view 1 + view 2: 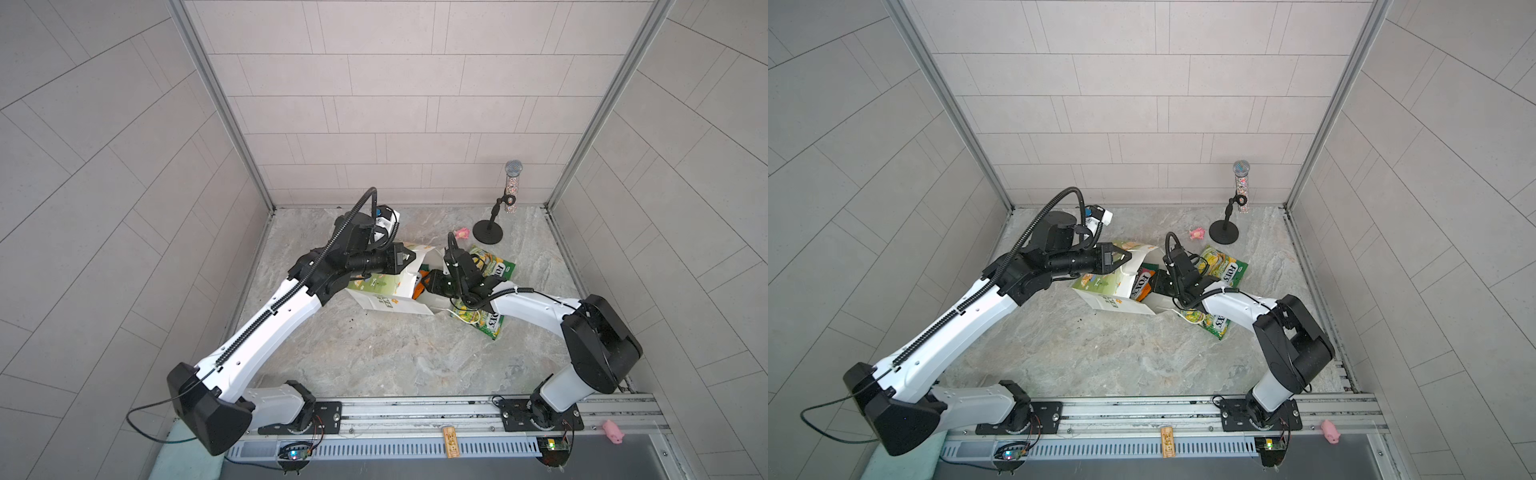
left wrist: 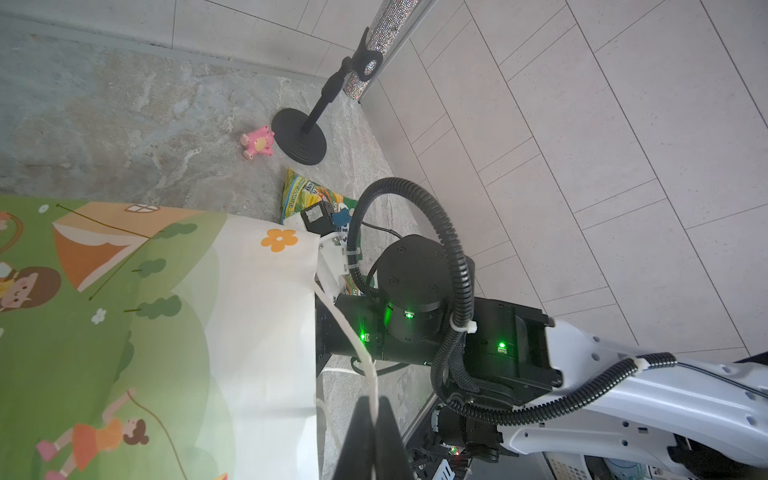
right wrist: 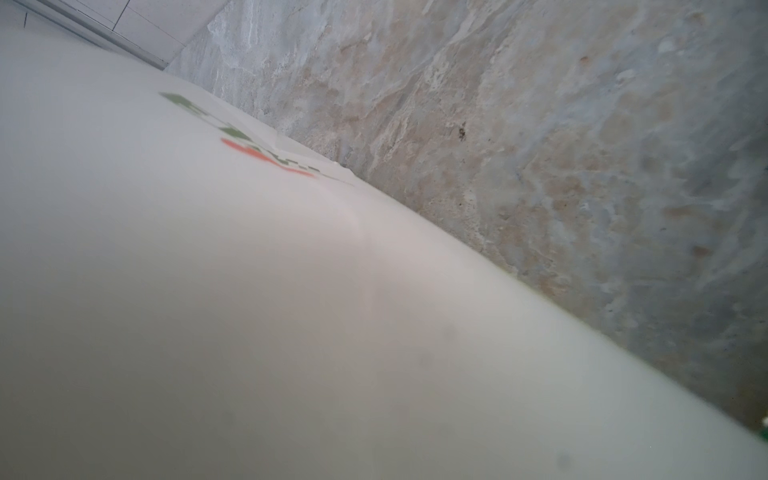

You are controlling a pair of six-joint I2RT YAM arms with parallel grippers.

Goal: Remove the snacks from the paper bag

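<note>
Left gripper (image 2: 375,409) pinches the bag's (image 2: 257,332) cord (image 2: 371,365); right gripper (image 1: 1160,286) (jaws hidden, can't tell) sits in its mouth, beside a packet (image 1: 1139,286).

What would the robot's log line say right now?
left gripper: shut on cord handle | right gripper: at paper bag mouth | out: two FOX'S packets

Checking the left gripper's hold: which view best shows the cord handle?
Left wrist view: the white cord handle runs into the shut left gripper. Both top views show that gripper at the rim of the paper bag, cord too small to tell. Right wrist view shows just the bag's blurred side, floor and a bit of wall.
</note>
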